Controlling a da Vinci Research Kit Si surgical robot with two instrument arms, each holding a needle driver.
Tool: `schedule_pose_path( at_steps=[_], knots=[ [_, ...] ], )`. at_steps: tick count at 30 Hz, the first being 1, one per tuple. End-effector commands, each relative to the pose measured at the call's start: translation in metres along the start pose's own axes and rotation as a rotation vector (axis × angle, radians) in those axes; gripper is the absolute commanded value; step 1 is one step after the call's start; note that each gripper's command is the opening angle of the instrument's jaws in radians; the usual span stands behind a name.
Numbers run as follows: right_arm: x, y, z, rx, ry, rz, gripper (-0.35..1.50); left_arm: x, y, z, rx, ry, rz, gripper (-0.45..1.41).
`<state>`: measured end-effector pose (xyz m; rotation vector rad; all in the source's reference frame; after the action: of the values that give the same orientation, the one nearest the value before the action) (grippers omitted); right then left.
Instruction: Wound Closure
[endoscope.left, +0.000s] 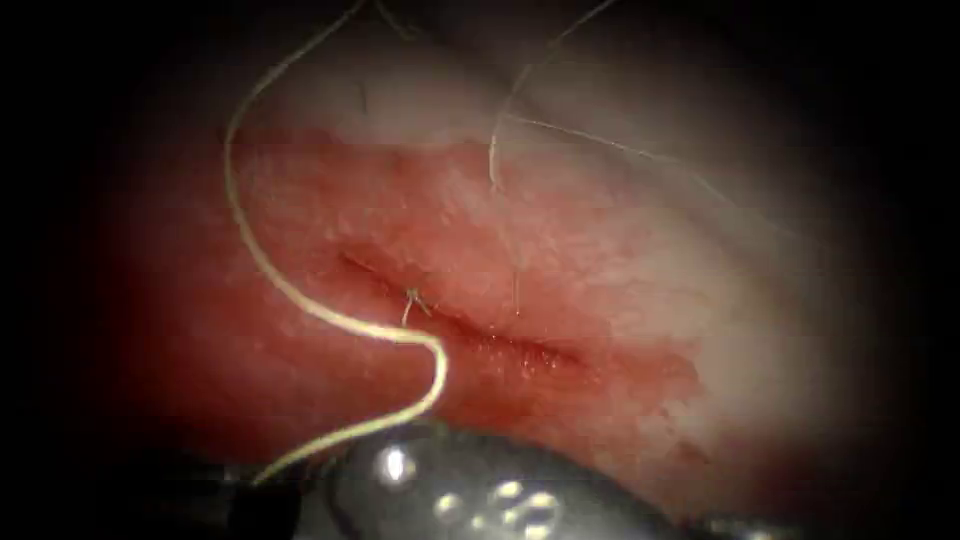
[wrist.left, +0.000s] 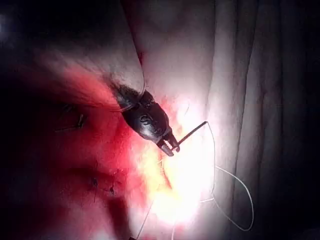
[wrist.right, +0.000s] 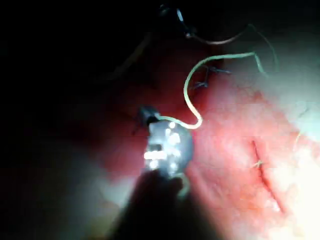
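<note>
Fingers (wrist.left: 168, 142) of left tool (wrist.left: 172, 146) clamped on dark needle (wrist.left: 192, 132) (outside glistening tissue (endoscope.left: 620, 260)) | pale thread (endoscope.left: 232, 200) looped

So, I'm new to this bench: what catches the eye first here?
The pale thread sweeps in a long curve over the red tissue left of the cut, ending at a shiny metal tool by the endoscope view's lower edge. A small knot with cut ends sits on the cut.

tissue (endoscope.left: 330, 215): red, paling upward | thread (endoscope.left: 300, 300): pale yellow | tool (endoscope.left: 470, 490): dark grey (shiny spots)
</note>
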<state>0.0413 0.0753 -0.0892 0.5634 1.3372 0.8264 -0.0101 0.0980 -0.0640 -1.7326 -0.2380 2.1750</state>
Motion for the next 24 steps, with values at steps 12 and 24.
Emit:
schedule_pose_path(
  at_steps=[12,24],
  knots=[
    [-0.0050,-0.0024,-0.0020,0.111,-0.051,-0.115,1.35,-0.0006,0.0000,0.0004,-0.004,0.002,0.000,-0.35],
    [-0.0102,0.0008,-0.0183,0.190,-0.212,-0.368,1.47,-0.0032,0.0018,0.0002,-0.026,-0.021,-0.026,-0.35]
  ],
)
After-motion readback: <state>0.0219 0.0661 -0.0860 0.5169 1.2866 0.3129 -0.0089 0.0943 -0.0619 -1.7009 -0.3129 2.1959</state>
